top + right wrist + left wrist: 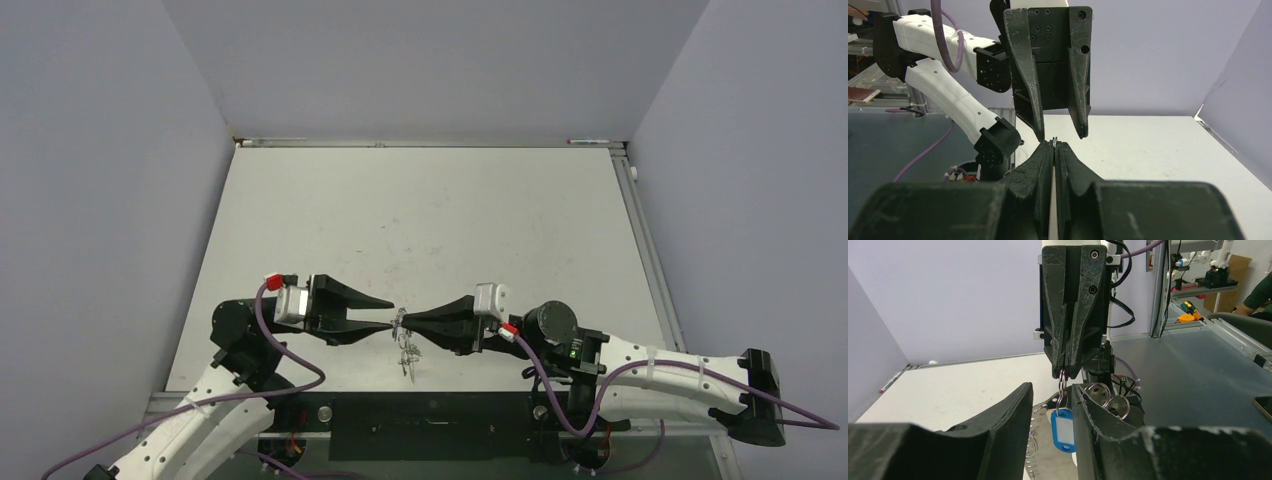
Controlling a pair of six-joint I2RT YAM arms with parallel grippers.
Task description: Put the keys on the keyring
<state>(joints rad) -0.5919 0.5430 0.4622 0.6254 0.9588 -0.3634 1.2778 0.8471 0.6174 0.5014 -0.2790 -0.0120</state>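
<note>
Jaws on the left gripper (1061, 135) stand apart with nothing clamped. From the right wrist view we see its two tips straddling the small ring (1062, 381), one on either side, with neither touching it. That ring is our landmark.

Straight below the ring hangs the blue-capped key (1063, 432), its long axis near vertical. Only the plastic head with its pale window shows. It dangles in the gap between the left fingers (998, 435), close against one of them, and we cannot tell whether it touches. A green key we cannot pick out.

From above, the keyring (406, 350) reads as a droop of silvery wire below the ring, on the side toward the arm bases. Whether its low end rests on the table (450, 220) we cannot say.

On the right of the ring, the right gripper (1066, 374) is clenched hard on the ring's top edge, tip to tip with the left gripper along one line.

So the left arm is the free one, and its target is the ring itself, about level with its fingers. We judge it need not drop before it closes.
</note>
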